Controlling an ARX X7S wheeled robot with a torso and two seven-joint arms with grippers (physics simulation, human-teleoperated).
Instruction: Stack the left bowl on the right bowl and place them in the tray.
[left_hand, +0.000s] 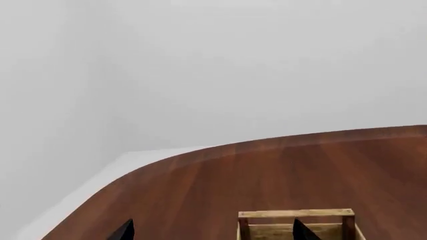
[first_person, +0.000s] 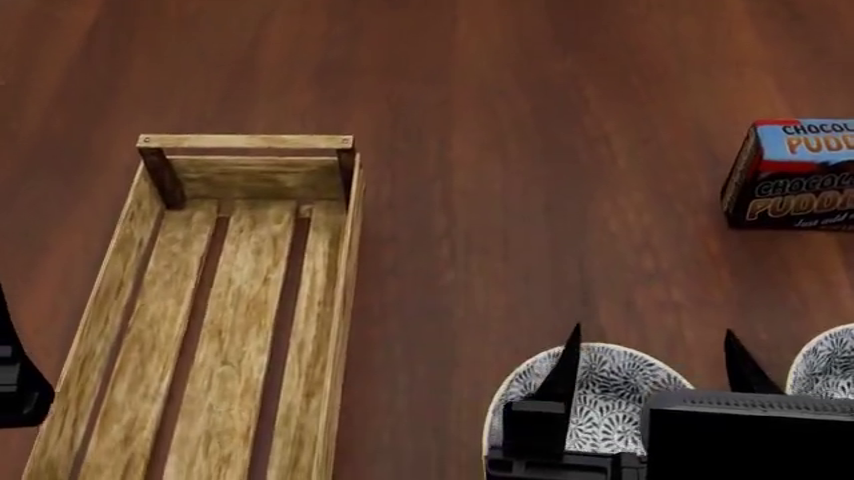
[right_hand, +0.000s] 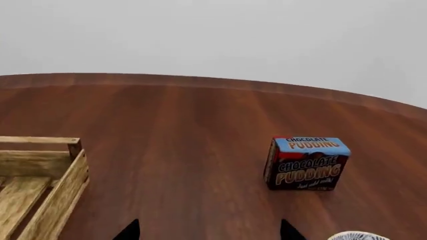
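The long rectangular light-wood tray (first_person: 214, 310) with slatted bottom, low plank sides and darker corner posts lies flat on the reddish-brown wooden desk (first_person: 534, 150), and it serves here as the landmark. Nothing lies on its slats.

To the right of the tray, at its near end and apart from it, sits the left bowl (first_person: 601, 390), a round white bowl with a dark leafy pattern. Just beyond that bowl, farther from the tray, the matching right bowl (first_person: 827, 365) shows only as a patterned rim at the picture's edge; whether the two rims touch cannot be told. Both stand on the desk, outside the tray.

The right gripper (first_person: 654, 360), black with pointed fingertips (first_person: 567, 360), hangs over the left bowl, released, its two tips spread wide so that one stands over the bowl's tray-side half and the other near the gap between the bowls. It grasps nothing.

The left gripper (left_hand: 210, 230) shows as two black tips held far apart, also released, with the right one in front of the tray's end plank in its wrist view.

Well to the right of the tray's far end stands a blue and brown chocolate pudding box (first_person: 794, 175), upright on the desk.
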